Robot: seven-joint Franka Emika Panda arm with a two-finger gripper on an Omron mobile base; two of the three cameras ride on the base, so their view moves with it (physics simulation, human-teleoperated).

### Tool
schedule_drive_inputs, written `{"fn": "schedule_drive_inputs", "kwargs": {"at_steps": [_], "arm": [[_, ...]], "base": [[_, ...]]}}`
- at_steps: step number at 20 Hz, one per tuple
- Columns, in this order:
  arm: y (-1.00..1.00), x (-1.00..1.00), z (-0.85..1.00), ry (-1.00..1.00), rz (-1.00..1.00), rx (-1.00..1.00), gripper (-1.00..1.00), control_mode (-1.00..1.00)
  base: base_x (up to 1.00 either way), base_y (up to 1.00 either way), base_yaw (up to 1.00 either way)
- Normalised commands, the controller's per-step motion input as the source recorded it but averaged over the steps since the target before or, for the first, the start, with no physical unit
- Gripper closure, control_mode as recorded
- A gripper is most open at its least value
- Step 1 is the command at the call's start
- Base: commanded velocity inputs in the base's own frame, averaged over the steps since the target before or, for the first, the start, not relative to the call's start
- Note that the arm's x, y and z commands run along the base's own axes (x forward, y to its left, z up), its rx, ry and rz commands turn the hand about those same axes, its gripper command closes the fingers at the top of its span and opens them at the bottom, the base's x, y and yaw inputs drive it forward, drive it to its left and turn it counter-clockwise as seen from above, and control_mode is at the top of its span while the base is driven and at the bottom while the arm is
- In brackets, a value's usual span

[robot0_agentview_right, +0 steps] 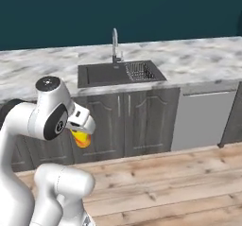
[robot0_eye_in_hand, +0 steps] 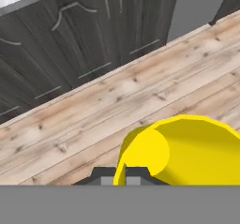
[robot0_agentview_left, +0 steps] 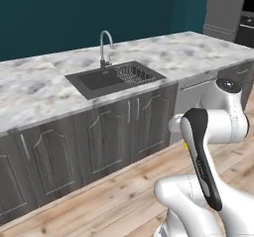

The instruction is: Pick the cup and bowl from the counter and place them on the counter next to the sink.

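Below counter [robot0_agentview_right: 198, 55] edge, arm folded, gripper [robot0_agentview_right: 81, 134] angled floorward, clamped on yellow cup [robot0_eye_in_hand: 187, 150].

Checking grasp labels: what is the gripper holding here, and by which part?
The gripper is shut on a yellow cup, pinching its rim wall.

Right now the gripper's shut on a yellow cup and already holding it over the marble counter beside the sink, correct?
Not quite. The gripper is shut on the yellow cup, but the hand view shows it over the wood floor in front of the cabinets, not over the counter beside the sink.
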Motion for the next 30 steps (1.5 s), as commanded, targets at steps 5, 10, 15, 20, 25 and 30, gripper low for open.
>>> {"fn": "schedule_drive_inputs", "kwargs": {"at_steps": [5,10,15,20,25,30], "arm": [[0.00,0.00,0.00,0.00,0.00,0.00,1.00,1.00],[0.00,0.00,0.00,0.00,0.00,0.00,1.00,1.00],[0.00,0.00,0.00,0.00,0.00,0.00,1.00,1.00],[0.00,0.00,0.00,0.00,0.00,0.00,1.00,1.00],[0.00,0.00,0.00,0.00,0.00,0.00,1.00,1.00],[0.00,0.00,0.00,0.00,0.00,0.00,1.00,1.00]], "base": [[1.00,0.00,0.29],[0.61,-0.02,0.46],[0.74,-0.19,0.52],[1.00,-0.37,0.27],[1.00,-0.33,0.03],[0.80,-0.04,-0.05]]}}
